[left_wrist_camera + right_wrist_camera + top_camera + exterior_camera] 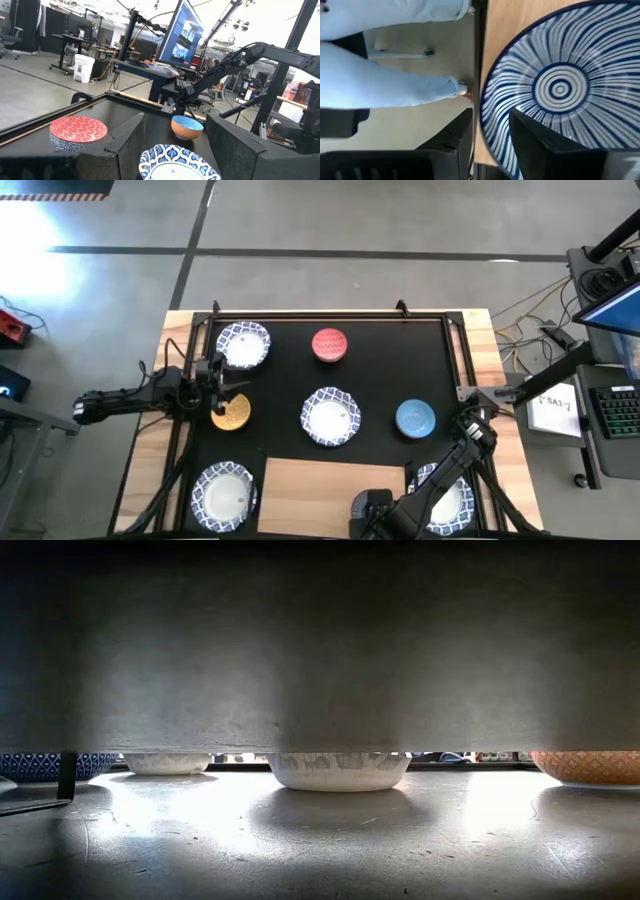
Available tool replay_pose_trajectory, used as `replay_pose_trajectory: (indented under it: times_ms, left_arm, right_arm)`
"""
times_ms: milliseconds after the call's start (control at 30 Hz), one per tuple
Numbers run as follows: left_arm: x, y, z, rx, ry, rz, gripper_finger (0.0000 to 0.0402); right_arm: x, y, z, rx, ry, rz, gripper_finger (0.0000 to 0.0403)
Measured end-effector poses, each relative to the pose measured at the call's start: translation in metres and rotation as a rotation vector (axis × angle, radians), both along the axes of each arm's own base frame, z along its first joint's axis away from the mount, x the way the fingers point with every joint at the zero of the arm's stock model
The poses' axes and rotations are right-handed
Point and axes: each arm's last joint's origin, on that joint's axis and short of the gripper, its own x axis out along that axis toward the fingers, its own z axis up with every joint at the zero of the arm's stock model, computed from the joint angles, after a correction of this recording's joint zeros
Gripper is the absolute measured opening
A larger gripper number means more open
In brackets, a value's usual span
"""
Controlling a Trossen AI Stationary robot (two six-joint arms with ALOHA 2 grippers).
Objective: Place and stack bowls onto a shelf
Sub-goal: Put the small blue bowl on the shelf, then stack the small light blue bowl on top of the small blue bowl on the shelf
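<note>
Straddling the striped bowl's [560, 90] rim, the right pincer [492, 137] is spread wide; left pincer [222, 385] near the gold bowl [232, 414].

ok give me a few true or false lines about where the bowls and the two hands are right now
1. The red bowl sits on the black mat. True.
2. The wooden shelf already holds a stack of bowls. False: only one bowl shows on it in the high view.
3. The left hand is over the yellow-gold bowl. True.
4. The plain blue bowl is nearest the left arm. False: it lies on the right side.
5. The right hand is at a striped blue-and-white bowl. True.
</note>
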Motion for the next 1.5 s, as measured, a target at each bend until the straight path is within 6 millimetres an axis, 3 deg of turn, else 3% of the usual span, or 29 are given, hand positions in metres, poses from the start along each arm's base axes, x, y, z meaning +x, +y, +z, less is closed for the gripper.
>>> replay_pose_trajectory:
  times_ms: [300, 567, 800, 1067, 1333, 1500]
  left_arm:
    - [0.000, 0.000, 0.000, 0.000, 0.000, 0.000, 0.0194]
    - [0.000, 0.000, 0.000, 0.000, 0.000, 0.000, 0.0194]
    - [0.000, 0.000, 0.000, 0.000, 0.001, 0.000, 0.0194]
    - [0.000, 0.000, 0.000, 0.000, 0.004, 0.001, 0.0194]
    - [0.001, 0.000, 0.000, -0.001, 0.006, 0.000, 0.0194]
    - [0.001, 0.000, 0.000, -0.001, 0.006, 0.000, 0.0194]
  right_arm:
    - [-0.004, -0.008, 0.019, 0.027, -0.011, -0.014, 0.0132]
    - [-0.001, -0.036, 0.049, -0.019, -0.107, -0.036, 0.0123]
    - [0.005, -0.100, 0.073, -0.235, -0.103, -0.150, 0.0127]
    - [0.017, -0.180, 0.087, -0.302, -0.061, -0.358, 0.0135]
    - [-0.015, -0.242, 0.074, -0.329, 0.069, -0.595, 0.0135]
    - [-0.037, -0.256, 0.054, -0.249, 0.085, -0.792, 0.0135]
